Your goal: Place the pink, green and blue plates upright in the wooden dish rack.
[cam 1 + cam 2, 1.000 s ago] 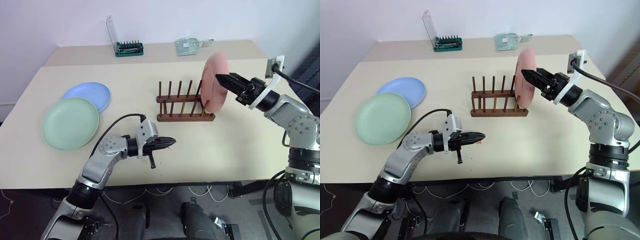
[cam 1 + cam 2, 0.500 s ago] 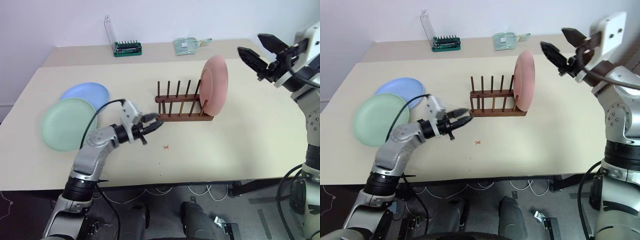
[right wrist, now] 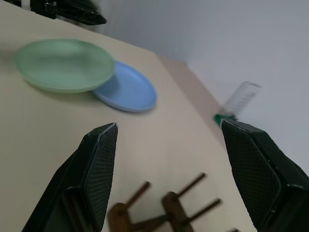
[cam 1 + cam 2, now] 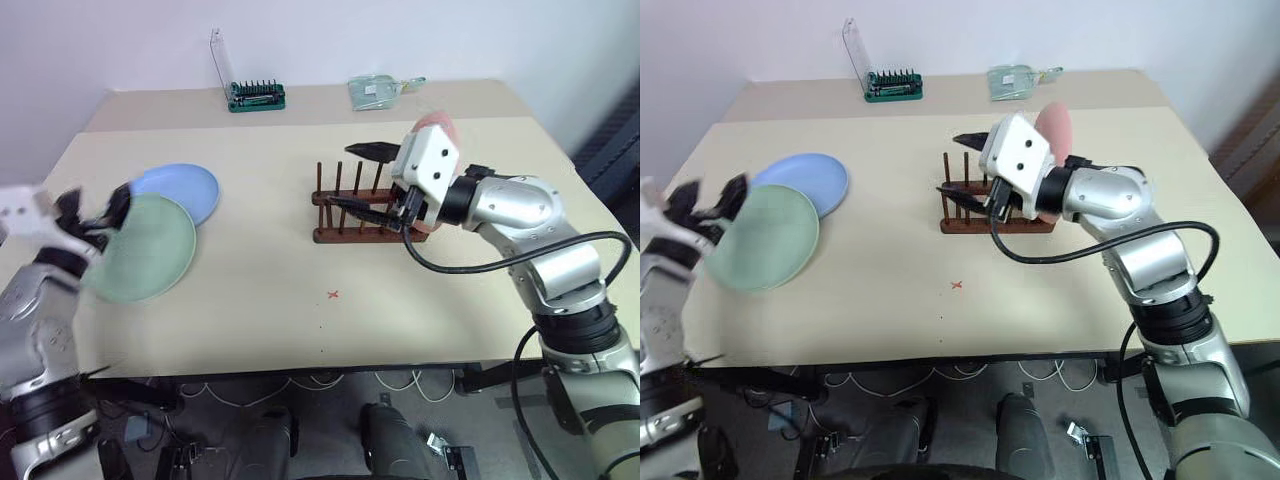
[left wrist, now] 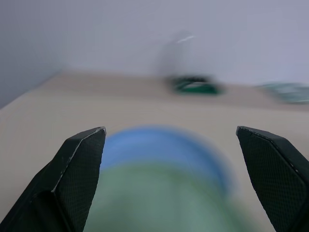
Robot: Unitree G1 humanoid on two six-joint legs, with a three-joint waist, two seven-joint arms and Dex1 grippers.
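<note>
Standing upright at the rack's (image 4: 365, 215) right end, the pink plate (image 4: 437, 125) is slotted; green plate (image 4: 145, 248) overlaps blue plate (image 4: 185, 187) on the counter (image 4: 300, 300). Both end effectors, left (image 4: 92, 208) and right (image 4: 365, 178), gape empty.

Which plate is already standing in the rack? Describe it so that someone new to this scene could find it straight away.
On the beige table, find the dark wooden rack near the middle. The pink plate stands upright at the rack's right end, partly hidden behind the right gripper. The green plate and blue plate lie flat, overlapping, far to the left.
</note>
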